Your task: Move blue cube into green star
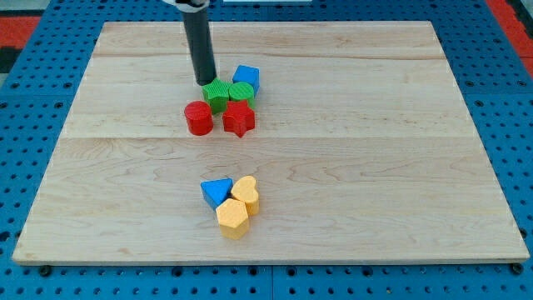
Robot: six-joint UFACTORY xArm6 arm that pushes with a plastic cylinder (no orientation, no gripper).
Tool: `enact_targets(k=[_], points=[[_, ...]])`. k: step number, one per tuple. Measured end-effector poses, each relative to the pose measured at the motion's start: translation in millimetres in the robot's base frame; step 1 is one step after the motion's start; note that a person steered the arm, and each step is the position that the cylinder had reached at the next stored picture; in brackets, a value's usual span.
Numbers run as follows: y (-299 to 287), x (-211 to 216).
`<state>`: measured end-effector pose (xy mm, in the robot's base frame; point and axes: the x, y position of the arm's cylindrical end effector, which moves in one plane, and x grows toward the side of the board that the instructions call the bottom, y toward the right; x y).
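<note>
On the wooden desk [375,192], blue cube [246,79] already touches green star [219,96]; my tip [206,82] rests just left of the cube. No jaws exist.

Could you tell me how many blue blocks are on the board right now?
2. The blue cube sits at the upper cluster's right, touching a green block. The blue triangle lies in the lower cluster, beside the yellow blocks. None seem hidden.

The tabletop [350,167] is pale wood with visible grain and plank seams, matt and smooth, lying on a blue perforated surface [25,125]. My rod [200,50] looks dark and matt. The blue cube [246,78] and the green star [218,94] look like smooth, faintly ridged plastic.
</note>
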<state>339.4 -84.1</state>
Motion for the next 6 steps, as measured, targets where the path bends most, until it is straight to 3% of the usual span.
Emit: enact_targets(k=[1,3,4,6], points=[[-1,9],[-7,-63],[53,-61],[70,-19]])
